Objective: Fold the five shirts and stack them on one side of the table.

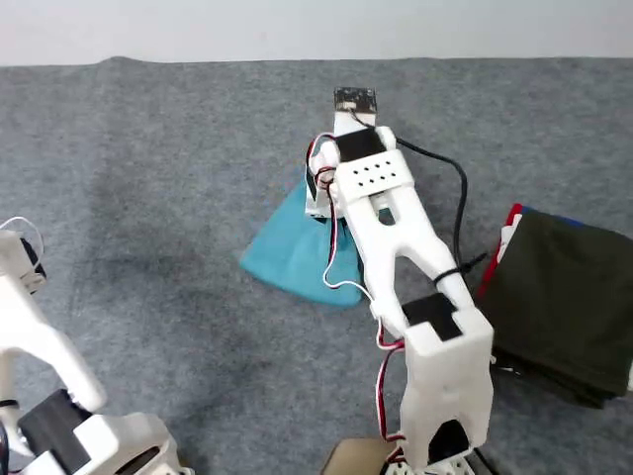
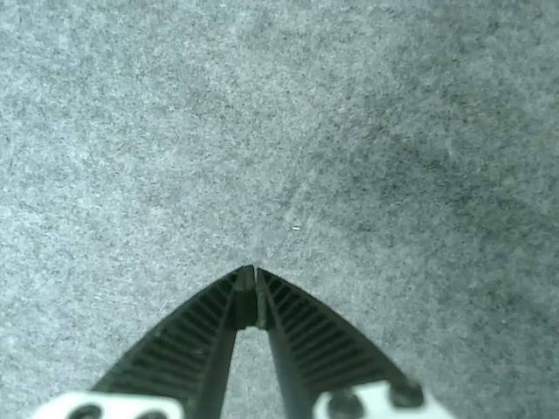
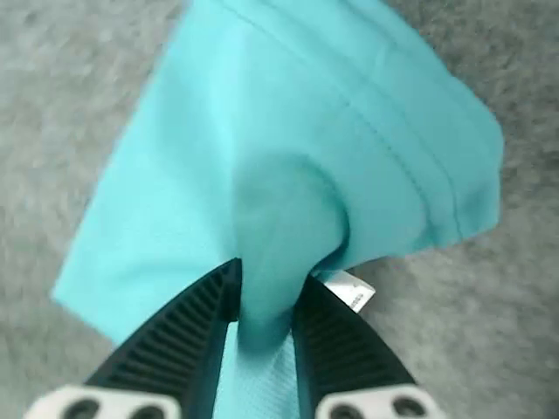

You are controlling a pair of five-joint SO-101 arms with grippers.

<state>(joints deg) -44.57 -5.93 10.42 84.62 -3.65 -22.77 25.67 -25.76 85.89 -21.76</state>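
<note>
A turquoise shirt [image 1: 288, 249] lies partly folded in the middle of the grey table, its far end lifted. My right gripper [image 3: 266, 301] is shut on a bunched fold of that turquoise shirt [image 3: 288, 157], with a white label hanging beside the fingers. In the high view the right arm [image 1: 381, 213] stretches over the shirt from the near side and hides its right part. My left gripper [image 2: 252, 284] is shut on nothing and hangs above bare grey felt. The left arm [image 1: 40, 346] stands at the near left corner.
A stack of folded shirts [image 1: 564, 297], dark olive on top with red, white and blue edges below, rests at the right side of the table. Grey felt [image 1: 148, 198] covers the tabletop. A black cable [image 1: 460, 193] runs along the right arm.
</note>
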